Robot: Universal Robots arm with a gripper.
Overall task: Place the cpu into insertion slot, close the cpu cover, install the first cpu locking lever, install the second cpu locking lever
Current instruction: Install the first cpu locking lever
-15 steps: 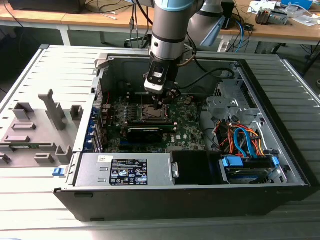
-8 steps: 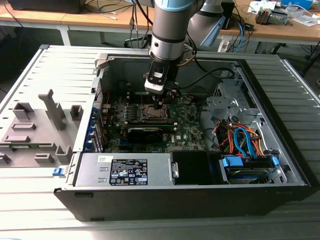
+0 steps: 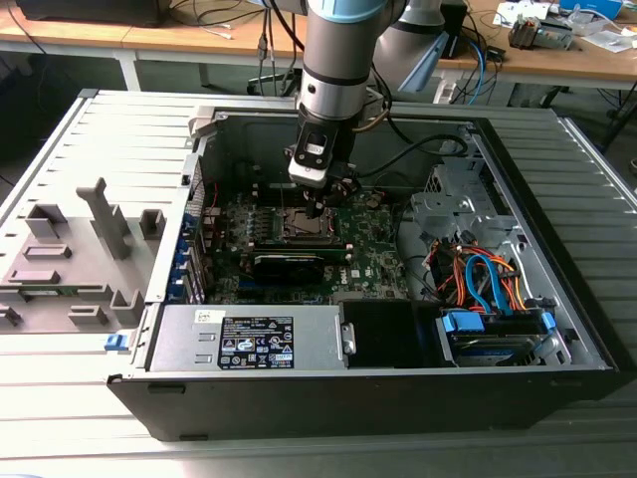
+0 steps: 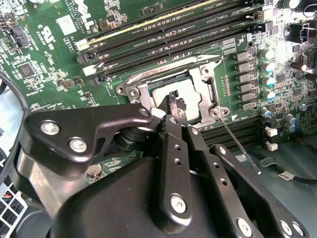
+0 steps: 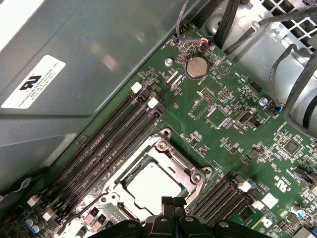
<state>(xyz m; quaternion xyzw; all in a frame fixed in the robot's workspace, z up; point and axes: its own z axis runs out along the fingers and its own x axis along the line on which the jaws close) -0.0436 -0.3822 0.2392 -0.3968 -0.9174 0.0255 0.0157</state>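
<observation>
An open black computer case [image 3: 398, 393] lay on its side on a pale grey table [image 3: 90, 398] made of long ribbed slats, which spread out around the case on every side. Beside the case, toward the exterior view's left, a grey moulded fixture [image 3: 75, 259] with upright posts and small pockets sat on the slats. Behind the case ran a light wooden desk [image 3: 119, 40] on white legs [image 3: 129, 72], strewn with loose cables [image 3: 214, 20]. A second wooden desk [image 3: 567, 62] behind the case carried papers and small clutter. The space under the desks was dark. Even, soft light gave the slats a faint sheen.
</observation>
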